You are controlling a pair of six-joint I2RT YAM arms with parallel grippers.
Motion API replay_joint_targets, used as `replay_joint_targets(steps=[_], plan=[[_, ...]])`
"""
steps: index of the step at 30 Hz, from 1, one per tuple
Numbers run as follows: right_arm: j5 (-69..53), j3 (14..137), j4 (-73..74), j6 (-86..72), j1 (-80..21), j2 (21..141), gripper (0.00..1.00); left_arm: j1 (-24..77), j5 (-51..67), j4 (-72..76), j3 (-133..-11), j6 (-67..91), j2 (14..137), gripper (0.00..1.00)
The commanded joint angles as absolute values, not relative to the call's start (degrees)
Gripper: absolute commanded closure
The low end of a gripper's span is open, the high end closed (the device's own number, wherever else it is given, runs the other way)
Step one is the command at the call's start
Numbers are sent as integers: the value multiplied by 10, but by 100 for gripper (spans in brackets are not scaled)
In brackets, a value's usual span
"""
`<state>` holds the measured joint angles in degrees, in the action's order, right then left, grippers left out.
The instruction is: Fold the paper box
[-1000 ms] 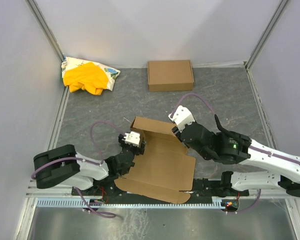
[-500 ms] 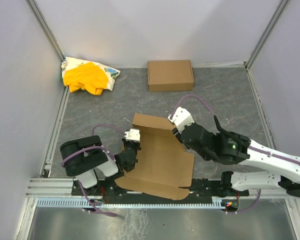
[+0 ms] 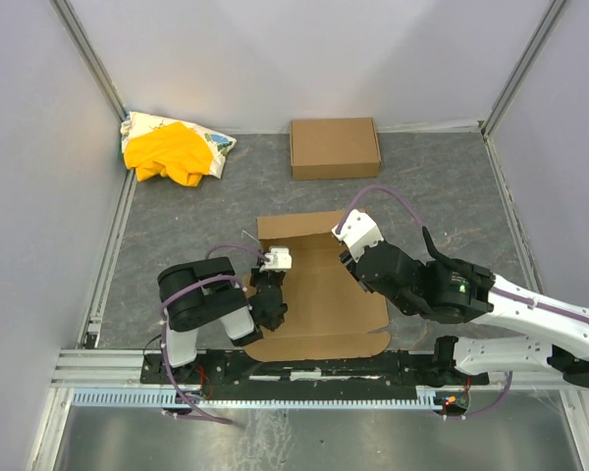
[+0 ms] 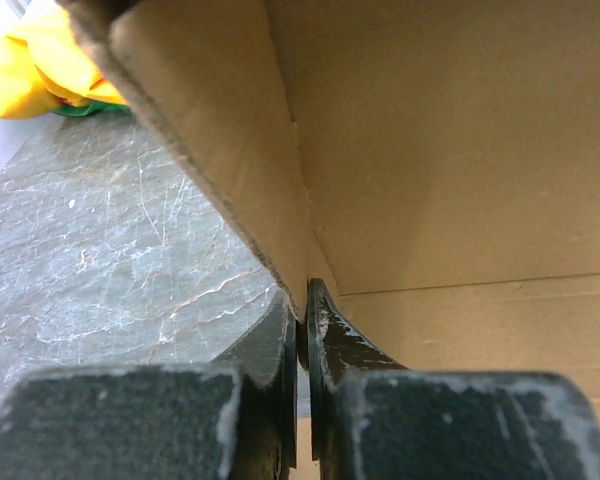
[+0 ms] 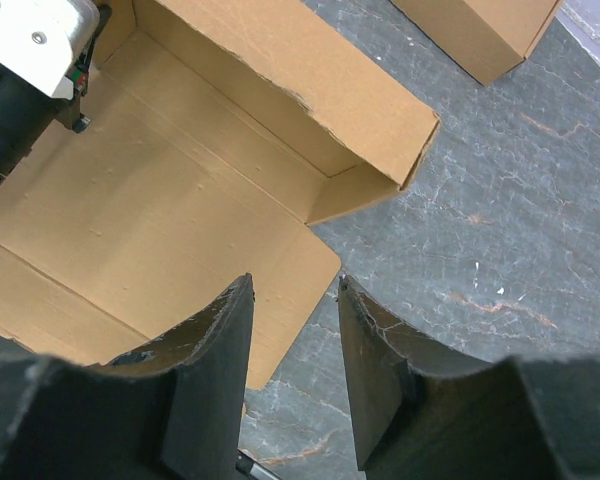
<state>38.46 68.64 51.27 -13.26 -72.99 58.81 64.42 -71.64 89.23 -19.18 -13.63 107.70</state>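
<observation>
The paper box (image 3: pixel 319 294) is a brown cardboard sheet lying open at the table's near middle, with its far wall (image 3: pixel 294 228) standing up. My left gripper (image 3: pixel 267 269) is at the box's left edge. In the left wrist view it (image 4: pixel 302 315) is shut on the thin edge of a raised cardboard side wall (image 4: pixel 230 150). My right gripper (image 3: pixel 343 257) hovers over the box's right side. In the right wrist view it (image 5: pixel 292 285) is open, above a flap's rounded corner (image 5: pixel 315 260), with nothing between its fingers.
A second, neat brown carton (image 3: pixel 335 147) sits at the far middle and shows in the right wrist view's top corner (image 5: pixel 480 30). A yellow cloth bundle (image 3: pixel 172 149) lies far left. Grey walls and metal rails enclose the dark stone-patterned table (image 3: pixel 177 235).
My left gripper has shut on the box's left wall and the left arm's elbow has swung to the right. The box has turned square to the table. The right arm barely moved.
</observation>
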Motion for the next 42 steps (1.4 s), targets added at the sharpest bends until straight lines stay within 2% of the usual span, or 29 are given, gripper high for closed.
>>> replay_joint_targets(steps=[1, 5, 7, 11, 16, 19, 20, 22, 24, 25, 27, 31, 34, 38, 40, 42], plan=[[394, 689, 511, -141, -728, 575, 53, 645, -748, 990, -195, -179, 1109, 96], [394, 688, 515, -141, -728, 575, 53, 647, -761, 990, -189, -166, 1102, 65], [394, 687, 512, -143, -728, 574, 52, 648, -766, 988, -182, -170, 1089, 44], [387, 685, 501, -147, -729, 575, 51, 662, -783, 964, -169, -182, 1053, 30], [383, 695, 493, -152, -729, 580, 49, 685, -799, 879, -163, -179, 985, 26], [387, 706, 492, -159, -728, 582, 48, 718, -811, 746, -176, -140, 918, 25], [386, 710, 492, -162, -728, 582, 47, 727, -813, 671, -186, -102, 887, 24], [385, 718, 493, -176, -728, 581, 45, 742, -793, 387, -218, 31, 811, 24], [378, 723, 487, -196, -728, 580, 44, 744, -743, 83, -275, 241, 720, 22], [375, 723, 481, -206, -727, 577, 43, 744, -726, -19, -301, 350, 681, 22], [371, 713, 458, -233, -727, 568, 39, 745, -680, -136, -336, 386, 593, 23], [348, 639, 342, -310, -718, 533, 33, 748, -625, -187, -370, 341, 439, 25], [322, 519, 188, -380, -715, 498, 32, 747, -617, -196, -427, 269, 363, 25], [319, 409, -19, -472, -713, 510, 30, 747, -645, -230, -556, 142, 383, 18], [330, 389, -98, -484, -711, 544, 22, 746, -700, -255, -624, 85, 435, 13], [341, 380, -169, -484, -712, 590, 19, 739, -735, -258, -672, 31, 465, 10]])
